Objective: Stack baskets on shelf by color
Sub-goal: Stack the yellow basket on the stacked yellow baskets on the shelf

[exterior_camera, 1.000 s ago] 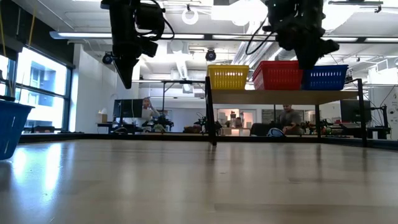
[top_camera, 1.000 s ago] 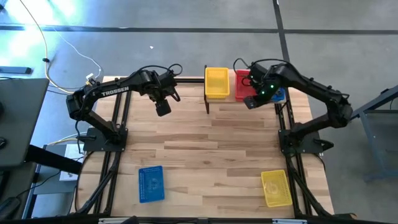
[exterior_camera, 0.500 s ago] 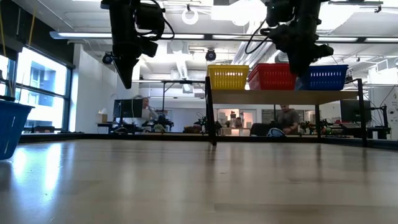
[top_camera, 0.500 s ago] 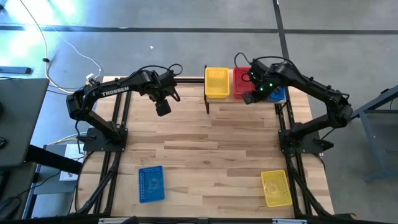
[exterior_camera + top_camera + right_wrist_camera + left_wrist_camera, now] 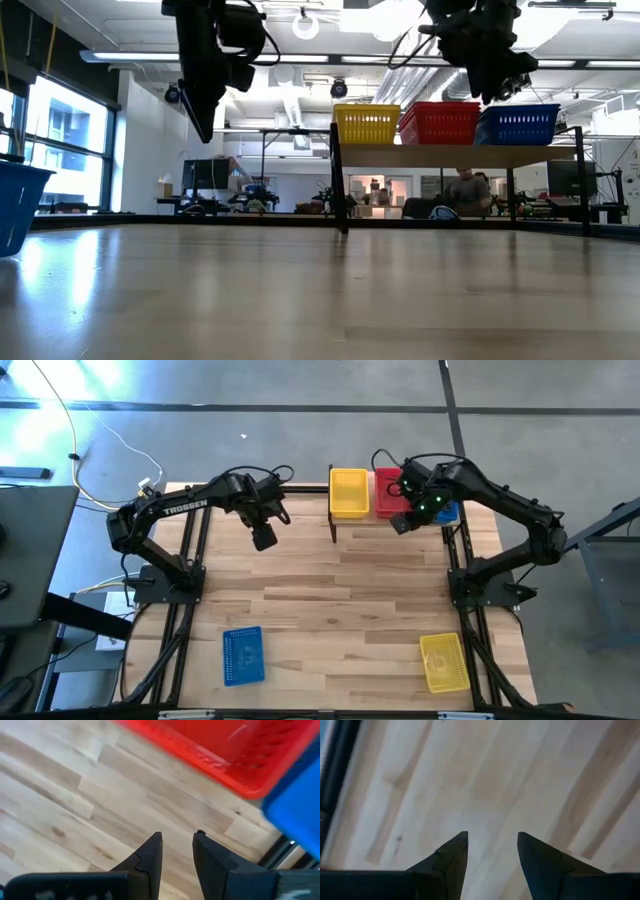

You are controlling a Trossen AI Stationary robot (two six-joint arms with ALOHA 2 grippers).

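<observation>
High view: shelf [image 5: 345, 523] at bench's far edge w/ yellow [image 5: 348, 492], red [image 5: 389, 493], blue baskets [image 5: 446, 512]. Right gripper [image 5: 400, 524] hovered by red, fingers apart, empty; left gripper [image 5: 263, 538] open too.

The only legible text is the white brand lettering "TROSSEN" on the upper link of the left arm [image 5: 185, 506], seen in the high view. No other words, numbers, labels or signs can be read on the baskets, the shelf, the table or the room behind; the low view and both wrist views show no readable text.
</observation>
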